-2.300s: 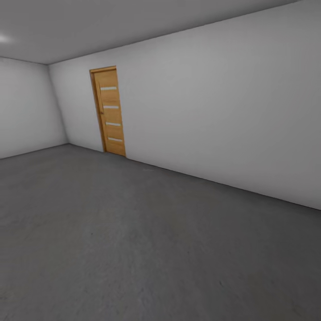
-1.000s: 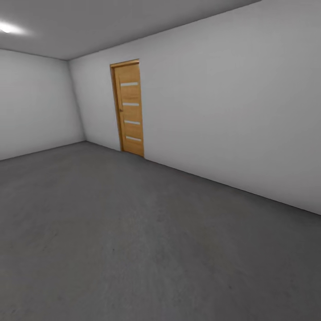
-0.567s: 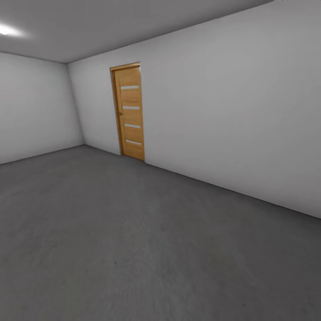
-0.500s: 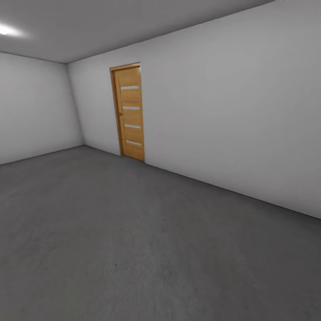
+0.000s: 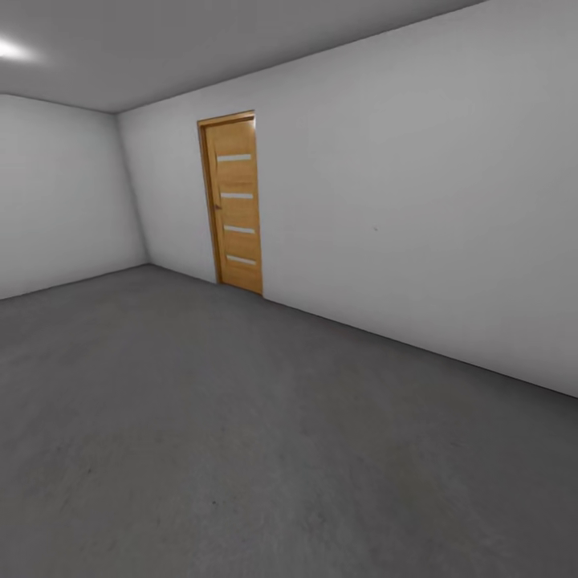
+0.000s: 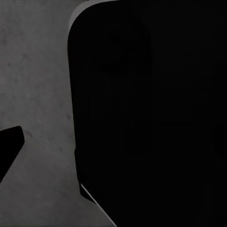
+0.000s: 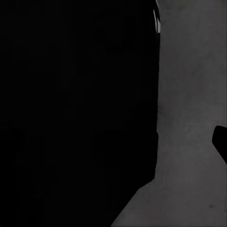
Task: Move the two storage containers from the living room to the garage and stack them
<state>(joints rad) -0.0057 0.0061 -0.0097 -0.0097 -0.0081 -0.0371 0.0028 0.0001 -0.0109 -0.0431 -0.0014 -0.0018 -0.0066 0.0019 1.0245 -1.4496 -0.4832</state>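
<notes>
Garage floor (image 5: 241, 449) takes up the whole lower half of my head view: dark grey, rough and faintly speckled, running from just under the camera out to the walls. From where I sit it reads as bare concrete, lighter at 12 o'clock and darker toward the near edge at 6 o'clock.

The long pale grey wall (image 5: 417, 201) meets the floor along a line that slants from about 11 o'clock to 3 o'clock. Set in it at 11 o'clock is a closed wooden door (image 5: 234, 205), orange-brown, with four narrow pale horizontal strips down its panel and a small handle (image 5: 215, 206) on its edge at mid height. Its frame stands straight on the floor line. A second grey wall (image 5: 64, 201) closes the room at 9 to 10 o'clock and joins the long wall in a corner just beside the door. Above, the grey ceiling (image 5: 201, 40) carries a bright ceiling spotlight (image 5: 8, 50) at 10 o'clock, cut by the picture's edge.

My left wrist view gives the same speckled floor (image 6: 38, 94) beside a large black round-cornered shape (image 6: 151, 113) very close to the lens; I cannot tell what it is. A small black wedge (image 6: 9, 146) juts in apart from it. My right wrist view is alike: floor (image 7: 189, 118), a big black mass (image 7: 75, 113) and a small black tip (image 7: 221, 139). Whether those bits belong to the left end effector or the right end effector I cannot tell, nor whether either is released or clenched.
</notes>
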